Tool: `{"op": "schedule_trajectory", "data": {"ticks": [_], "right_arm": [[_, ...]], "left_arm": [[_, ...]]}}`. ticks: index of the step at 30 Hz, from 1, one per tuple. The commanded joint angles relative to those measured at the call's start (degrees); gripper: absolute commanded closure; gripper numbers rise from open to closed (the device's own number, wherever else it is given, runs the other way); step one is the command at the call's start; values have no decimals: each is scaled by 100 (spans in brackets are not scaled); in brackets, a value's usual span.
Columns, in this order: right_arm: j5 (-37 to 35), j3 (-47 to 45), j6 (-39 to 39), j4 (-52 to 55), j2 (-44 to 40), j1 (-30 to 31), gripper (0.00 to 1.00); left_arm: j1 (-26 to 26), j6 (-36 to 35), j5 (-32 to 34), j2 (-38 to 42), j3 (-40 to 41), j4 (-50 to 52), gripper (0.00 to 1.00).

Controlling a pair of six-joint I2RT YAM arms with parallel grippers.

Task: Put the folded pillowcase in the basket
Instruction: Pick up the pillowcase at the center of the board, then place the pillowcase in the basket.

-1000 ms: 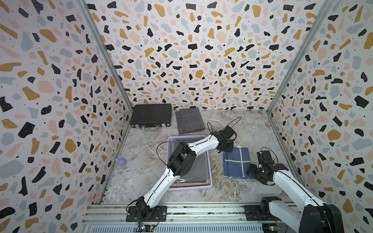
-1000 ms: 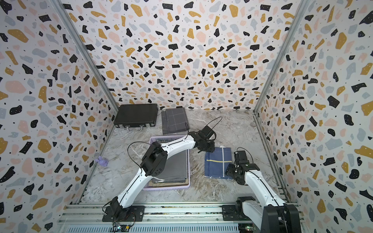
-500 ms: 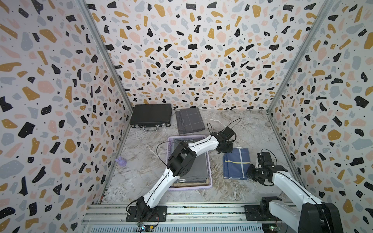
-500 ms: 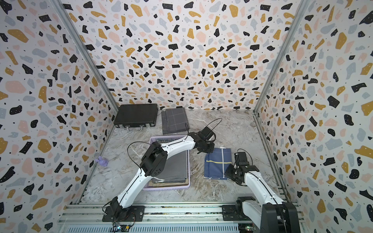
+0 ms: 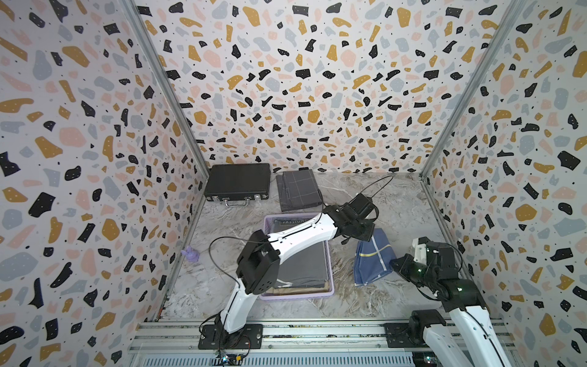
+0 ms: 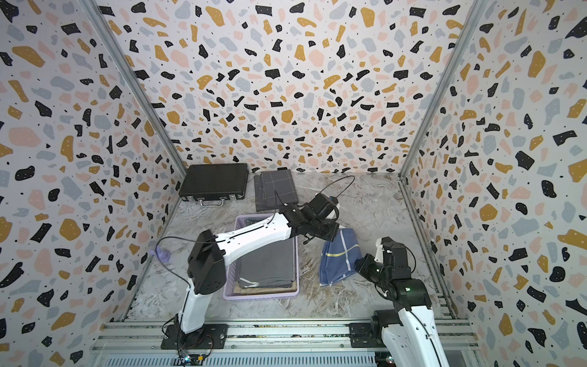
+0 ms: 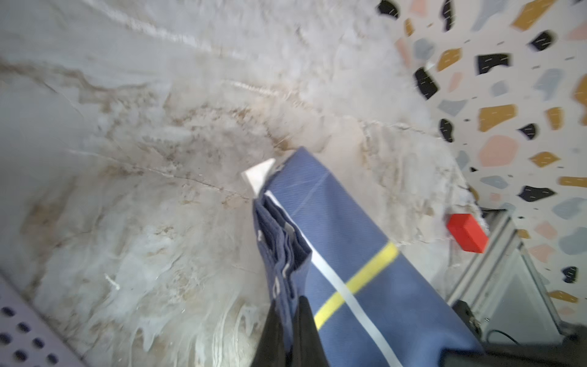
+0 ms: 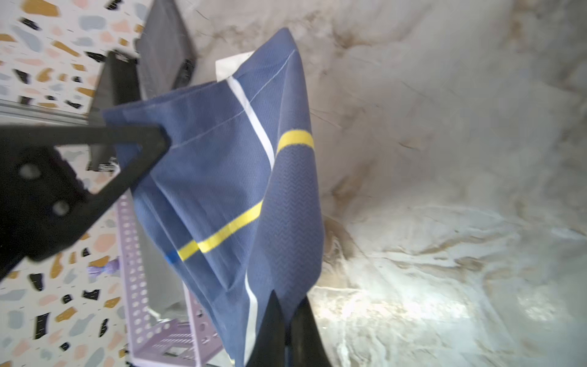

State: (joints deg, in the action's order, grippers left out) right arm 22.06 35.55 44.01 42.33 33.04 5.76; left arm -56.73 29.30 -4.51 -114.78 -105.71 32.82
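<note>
Nearest, along the front edge, aluminium rail [image 5: 317, 330] with both arm bases bolted on. Just beyond, on the right, right gripper [image 5: 395, 264] clenched on the near right corner of the folded pillowcase [image 5: 373, 260]; in the right wrist view, black fingers [image 8: 273, 330] pinched together on the blue cloth. Pillowcase [image 6: 338, 260] blue with a yellow band and white stripes, slung between the two grippers in both top views, raised at the held corners and sagging between, just right of the basket [image 5: 298, 294] and wholly outside it; contact between its lowest fold and the marble-patterned table [image 5: 349, 305] impossible to tell. Basket lavender, flat on the table, perforated walls, loaded with a dark grey folded cloth [image 5: 305, 263], crossed above by the white left arm [image 5: 298, 235]. By the left wall, well apart from the basket, a small purple figure [image 5: 190, 253]. Farther on, left gripper [image 5: 368, 234] clamped shut on the pillowcase's far corner; in the left wrist view, black fingers [image 7: 305, 333] closed on the stacked blue layers, a white tag [image 7: 259, 173] poking out at a corner away from them, a red block [image 7: 467, 233] beyond by the metal frame. Farthest, against the back wall, black briefcase [image 5: 238, 184] lying flat with its handle toward the front, and just beside it on the right a grey checked folded cloth [image 5: 298, 190], apart from the basket
</note>
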Motion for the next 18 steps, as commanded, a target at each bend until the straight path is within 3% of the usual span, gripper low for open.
{"op": "schedule_trajectory", "data": {"ticks": [1,5,9,14,18], "right_arm": [[370,386,354,-122,303,341,100],[-75,505,863,-636,403,1517,100],[-875,646,1013,-1068,879,2912,100],[-1582,865,986,-1825,2002,4304,100],[-1837,1212,759,-2233,3068,4925,100]], "left_arm": [[34,-220,634,794,479,68,100],[165,-447,1102,1633,1139,282,100],[677,-518,1013,2327,1759,501,100],[1422,-741,950,3043,2413,740,100],[2091,-951,810,3335,2765,805,100]]}}
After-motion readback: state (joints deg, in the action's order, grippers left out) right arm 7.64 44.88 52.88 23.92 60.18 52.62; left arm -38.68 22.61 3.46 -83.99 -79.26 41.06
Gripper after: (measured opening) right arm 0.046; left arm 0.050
